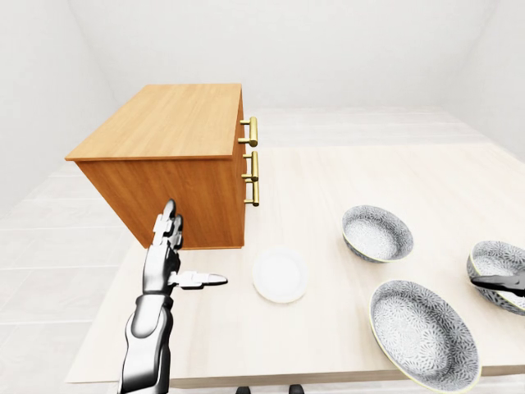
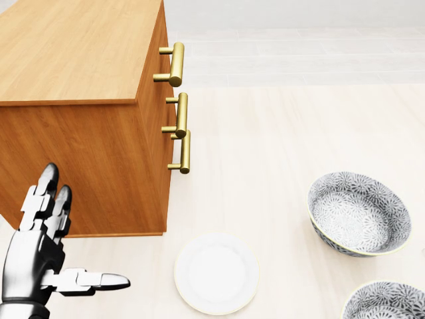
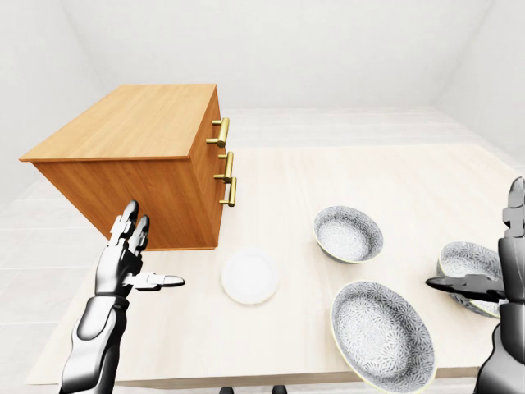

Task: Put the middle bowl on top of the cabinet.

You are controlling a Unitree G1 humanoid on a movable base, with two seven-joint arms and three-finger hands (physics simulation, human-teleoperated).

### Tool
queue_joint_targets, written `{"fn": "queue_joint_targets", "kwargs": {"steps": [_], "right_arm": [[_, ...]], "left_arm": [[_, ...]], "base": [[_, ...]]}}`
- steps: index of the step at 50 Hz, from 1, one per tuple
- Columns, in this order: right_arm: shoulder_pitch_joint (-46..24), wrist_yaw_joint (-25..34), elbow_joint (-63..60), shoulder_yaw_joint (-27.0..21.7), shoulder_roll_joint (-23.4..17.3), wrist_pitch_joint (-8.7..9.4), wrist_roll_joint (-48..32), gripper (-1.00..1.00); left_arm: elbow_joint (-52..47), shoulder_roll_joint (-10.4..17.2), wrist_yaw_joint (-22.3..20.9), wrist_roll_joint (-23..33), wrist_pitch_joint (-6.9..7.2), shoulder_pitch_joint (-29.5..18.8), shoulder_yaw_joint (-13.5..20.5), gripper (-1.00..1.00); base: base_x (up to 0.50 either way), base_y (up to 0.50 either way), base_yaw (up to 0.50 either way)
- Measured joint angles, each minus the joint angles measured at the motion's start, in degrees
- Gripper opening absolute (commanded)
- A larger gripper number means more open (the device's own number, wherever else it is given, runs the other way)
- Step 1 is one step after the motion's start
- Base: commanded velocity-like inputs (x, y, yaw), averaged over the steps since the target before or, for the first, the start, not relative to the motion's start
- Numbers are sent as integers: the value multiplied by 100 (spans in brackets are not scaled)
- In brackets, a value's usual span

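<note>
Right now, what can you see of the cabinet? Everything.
The cabinet is a wooden-looking, orange-brown box standing upright on the pale table, at the left of the left-eye view. Three brass-coloured bar handles run down its right-hand face, seen almost edge-on, so drawer seams cannot be told. Nothing lies on its flat top. The open left hand overlaps its camera-facing side; contact cannot be told. A white plate lies off its lower right corner, apart.

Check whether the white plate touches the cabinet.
Apart. The head view shows bare tabletop between the white plate and the cabinet.
</note>
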Motion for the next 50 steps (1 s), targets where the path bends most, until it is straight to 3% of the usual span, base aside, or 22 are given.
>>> {"fn": "queue_joint_targets", "kwargs": {"steps": [22, 50], "right_arm": [[48, 714, 329, -472, -374, 0, -1578, 100], [217, -228, 1558, -97, -480, -135, -3374, 100]], "left_arm": [[106, 21, -40, 9, -20, -37, 23, 100], [42, 14, 17, 107, -10, -36, -1, 100]], "base": [[0, 0, 0], [0, 0, 0]]}}
